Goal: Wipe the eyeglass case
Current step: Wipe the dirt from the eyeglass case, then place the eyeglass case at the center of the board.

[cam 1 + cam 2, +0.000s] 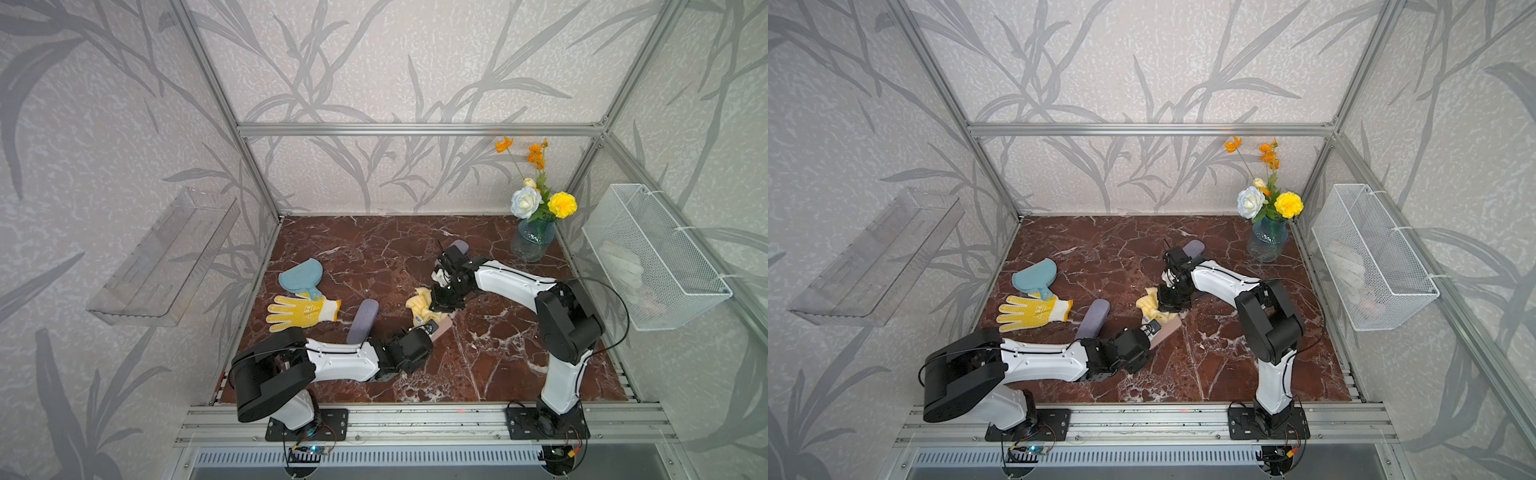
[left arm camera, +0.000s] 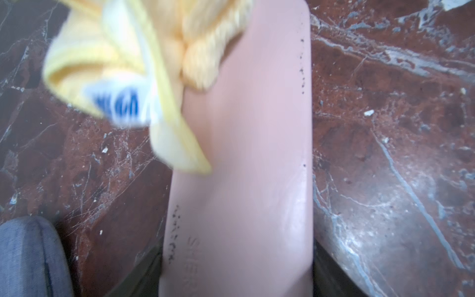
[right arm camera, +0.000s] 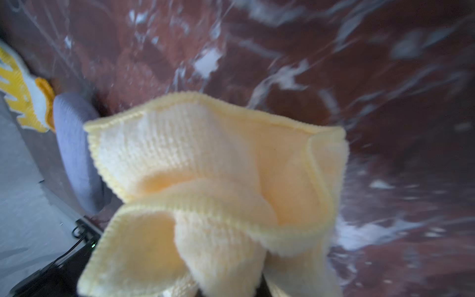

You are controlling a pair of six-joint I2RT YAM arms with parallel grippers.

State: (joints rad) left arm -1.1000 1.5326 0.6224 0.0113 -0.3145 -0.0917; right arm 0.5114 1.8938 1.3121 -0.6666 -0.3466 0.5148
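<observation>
The pink eyeglass case (image 2: 244, 180) lies flat near the middle of the surface (image 1: 374, 249). The left tool (image 1: 433, 329) is clenched on one end of it. In the left wrist view, dark fingers (image 2: 144, 272) flank that end on both sides. Small dark specks dot the case along both long edges.

The right tool (image 1: 442, 305) is clamped tight on a bunched pale yellow cloth (image 1: 419, 307). The cloth rests on the far end of the case and spills over one side. A white and blue label (image 2: 115, 102) shows on a fold of the cloth.

A grey-purple case (image 1: 362, 322) lies just beside the left arm, and a second grey-purple case (image 1: 460, 247) sits behind the right arm's wrist. A yellow work glove (image 1: 299, 311) and a blue dustpan (image 1: 301, 276) lie together near the left edge. A glass vase of flowers (image 1: 532, 241) stands in the far right corner. A white wire basket (image 1: 656, 257) hangs on the right wall.
</observation>
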